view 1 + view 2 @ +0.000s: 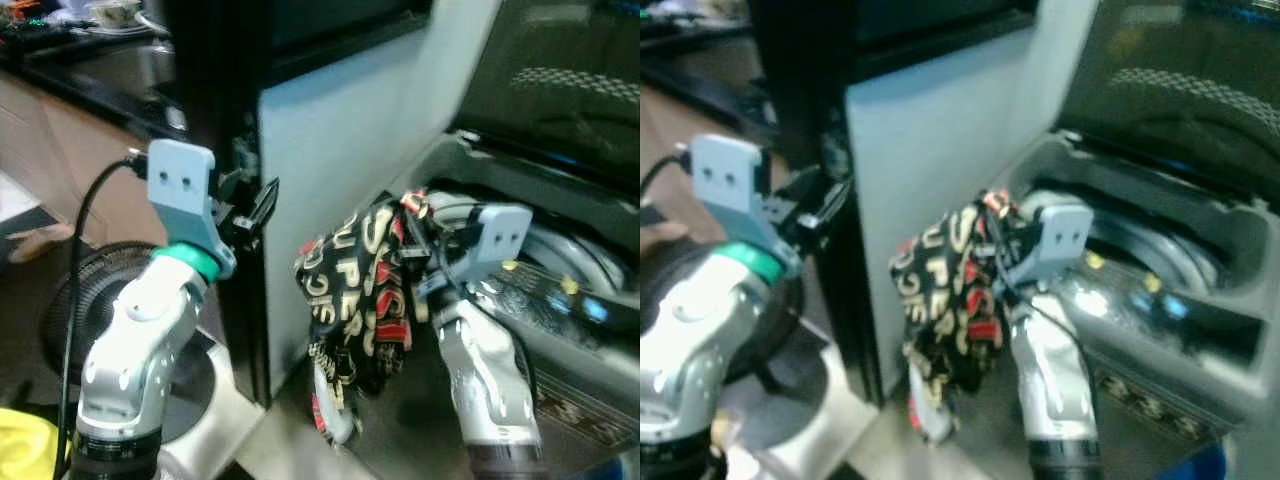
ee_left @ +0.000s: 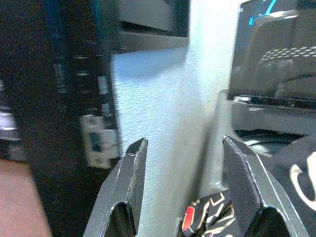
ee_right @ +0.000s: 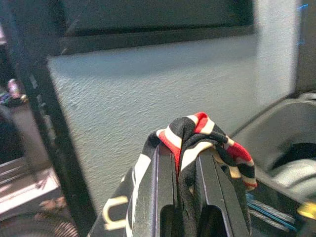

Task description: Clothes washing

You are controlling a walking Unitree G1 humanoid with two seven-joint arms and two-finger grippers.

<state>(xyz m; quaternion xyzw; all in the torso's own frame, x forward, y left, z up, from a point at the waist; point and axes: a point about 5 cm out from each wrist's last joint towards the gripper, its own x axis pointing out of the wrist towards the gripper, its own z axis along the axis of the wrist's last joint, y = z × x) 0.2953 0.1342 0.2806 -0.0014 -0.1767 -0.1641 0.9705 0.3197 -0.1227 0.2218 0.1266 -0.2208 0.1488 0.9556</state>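
My right tool (image 1: 418, 222) pinches the shirt (image 1: 355, 290) high so it hangs free beside the washer (image 1: 560, 290); my left tool (image 2: 185, 182) waits spread, empty.

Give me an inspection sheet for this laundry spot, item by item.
Surface: grey top-loading washing machine, lid raised, drum rim visible.
Job's things: black garment with red and cream lettering, hanging beside the washer's front corner.
Clutter: round black floor fan; yellow object low on the left.
Grippers: right gripper shut on the garment; left gripper open, raised, holding nothing.
Cables: black cable along the left arm.
Surroundings: pale textured wall; dark counter.
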